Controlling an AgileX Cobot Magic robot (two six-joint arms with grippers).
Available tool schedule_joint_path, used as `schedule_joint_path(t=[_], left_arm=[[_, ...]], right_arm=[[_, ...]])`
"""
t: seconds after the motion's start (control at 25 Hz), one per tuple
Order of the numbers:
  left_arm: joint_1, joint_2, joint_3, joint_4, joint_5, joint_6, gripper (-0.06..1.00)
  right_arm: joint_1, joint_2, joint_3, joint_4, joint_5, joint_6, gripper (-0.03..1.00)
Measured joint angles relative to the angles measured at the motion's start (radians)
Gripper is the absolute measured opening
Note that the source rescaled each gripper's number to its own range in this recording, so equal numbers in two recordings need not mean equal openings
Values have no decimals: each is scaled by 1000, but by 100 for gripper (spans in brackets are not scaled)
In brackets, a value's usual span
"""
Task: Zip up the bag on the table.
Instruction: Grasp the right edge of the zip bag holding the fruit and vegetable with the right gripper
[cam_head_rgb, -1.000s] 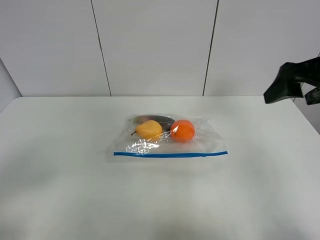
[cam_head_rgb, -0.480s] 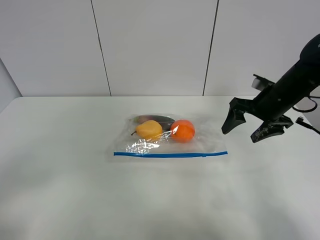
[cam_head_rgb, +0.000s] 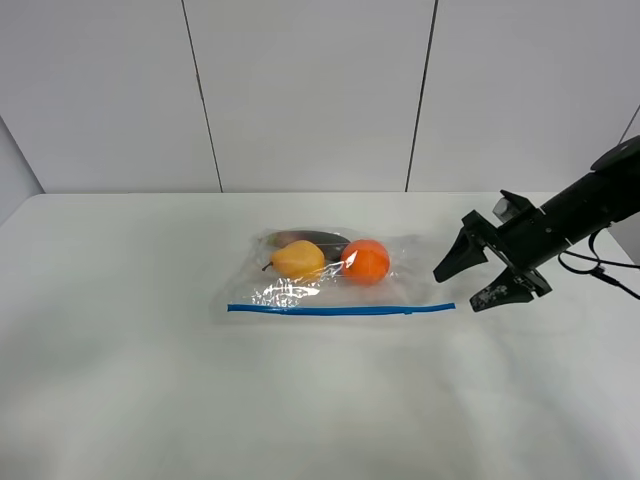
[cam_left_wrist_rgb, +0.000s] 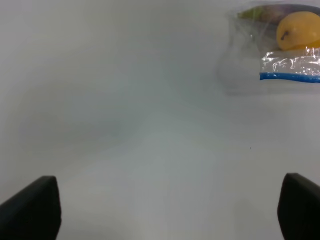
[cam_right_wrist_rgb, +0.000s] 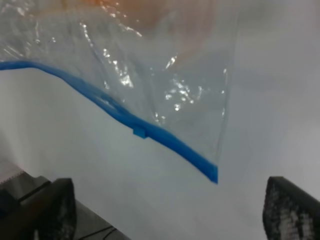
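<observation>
The clear bag (cam_head_rgb: 340, 285) lies flat in the middle of the white table (cam_head_rgb: 120, 380), with a yellow pear (cam_head_rgb: 298, 258), an orange (cam_head_rgb: 366, 260) and a dark fruit inside. Its blue zip strip (cam_head_rgb: 330, 309) runs along the near edge. My right gripper (cam_head_rgb: 459, 290) is open, low over the table just right of the bag's right end. In the right wrist view the bag's corner (cam_right_wrist_rgb: 200, 100), the zip strip (cam_right_wrist_rgb: 120, 116) and a small blue slider (cam_right_wrist_rgb: 140, 132) lie ahead of the open fingers (cam_right_wrist_rgb: 50, 210). My left gripper (cam_left_wrist_rgb: 165, 215) is open and far from the bag (cam_left_wrist_rgb: 290, 65).
A grey panelled wall (cam_head_rgb: 310, 90) stands behind the table's far edge. A black cable (cam_head_rgb: 610, 275) trails from the right arm. The left arm does not show in the exterior view.
My right arm has swung in from the right edge and come down toward the bag's right end, jaws open. The bag has not moved.
</observation>
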Motion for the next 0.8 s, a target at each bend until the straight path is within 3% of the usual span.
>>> schedule_joint_path(t=[0.28, 0.8], left_arm=[[0, 0, 0, 0, 0, 0, 100], [0, 0, 0, 0, 0, 0, 100]], right_arm=[[2, 100, 0, 41, -7, -39, 78], [5, 140, -1, 110, -31, -75, 35]])
